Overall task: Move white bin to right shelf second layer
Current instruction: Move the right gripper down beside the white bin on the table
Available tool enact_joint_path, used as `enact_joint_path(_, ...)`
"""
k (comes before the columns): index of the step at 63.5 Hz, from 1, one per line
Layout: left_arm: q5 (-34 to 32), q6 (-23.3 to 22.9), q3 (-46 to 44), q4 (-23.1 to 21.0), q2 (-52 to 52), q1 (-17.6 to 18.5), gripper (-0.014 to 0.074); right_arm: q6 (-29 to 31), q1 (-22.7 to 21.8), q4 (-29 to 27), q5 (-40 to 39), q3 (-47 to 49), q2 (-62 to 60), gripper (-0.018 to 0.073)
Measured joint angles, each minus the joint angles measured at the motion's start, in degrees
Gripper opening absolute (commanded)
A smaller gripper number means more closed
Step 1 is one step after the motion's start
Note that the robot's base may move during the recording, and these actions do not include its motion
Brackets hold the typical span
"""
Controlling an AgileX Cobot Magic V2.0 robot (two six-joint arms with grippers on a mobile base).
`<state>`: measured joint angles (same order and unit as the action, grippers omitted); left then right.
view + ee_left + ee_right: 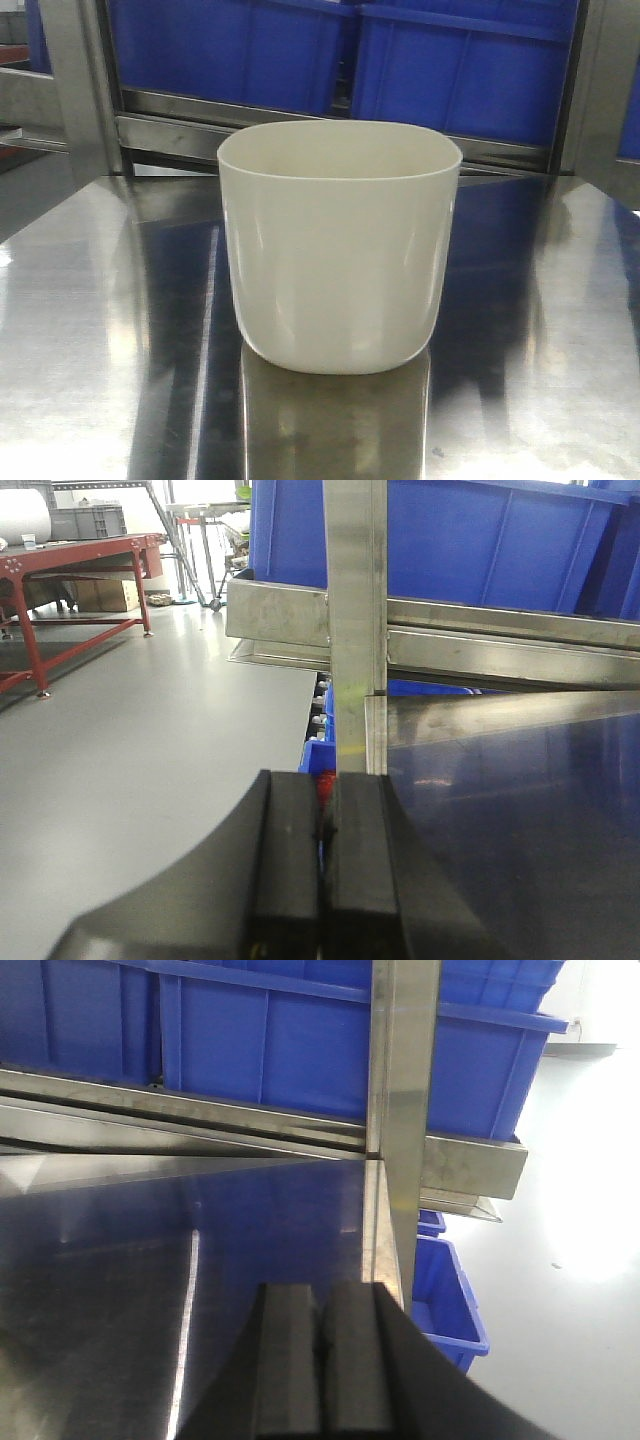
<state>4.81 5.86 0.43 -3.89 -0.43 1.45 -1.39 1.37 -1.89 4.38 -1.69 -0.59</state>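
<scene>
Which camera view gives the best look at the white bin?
The exterior front-facing view: the white bin stands whole, rim to base, on the steel deck. Neither wrist view shows it; they show only the left gripper and right gripper, both shut, the deck and blue crates.

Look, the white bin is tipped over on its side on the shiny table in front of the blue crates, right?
Not quite. The white bin is not tipped over: it stands upright, open side up, on the shiny table in front of the blue crates. The exterior front-facing view shows this.
</scene>
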Motion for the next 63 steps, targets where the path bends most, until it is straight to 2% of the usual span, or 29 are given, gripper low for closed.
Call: enact_joint_path(63, 0.0, 0.0, 0.0, 0.0, 0.0, 0.0, 0.0085, 0.0, 0.0, 0.3, 0.0, 0.0, 0.0, 0.0056)
